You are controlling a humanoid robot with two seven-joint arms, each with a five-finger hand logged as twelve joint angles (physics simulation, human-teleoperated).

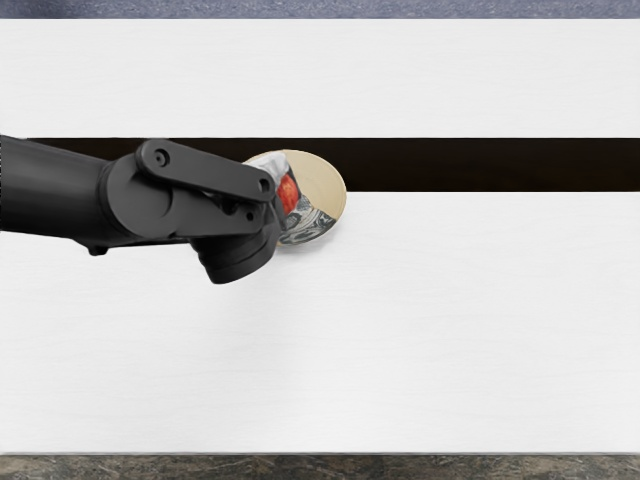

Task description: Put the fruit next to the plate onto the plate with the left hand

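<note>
Fruit (288,192), one red piece, shows between one plate (325,185) and one left hand (238,235), grip unclear.

Tabletop (450,330): white surface open to the right of and in front of the plate (322,185); passage from the right edge free.
Obstacle: left arm (60,190), lying across from the left edge, its left hand (240,238) covering the plate's left part.
Red fruit (288,193): shows over the plate, just beside the hand, partly hidden.
Dark band (500,165): runs full width behind the plate; depth unclear.
</note>
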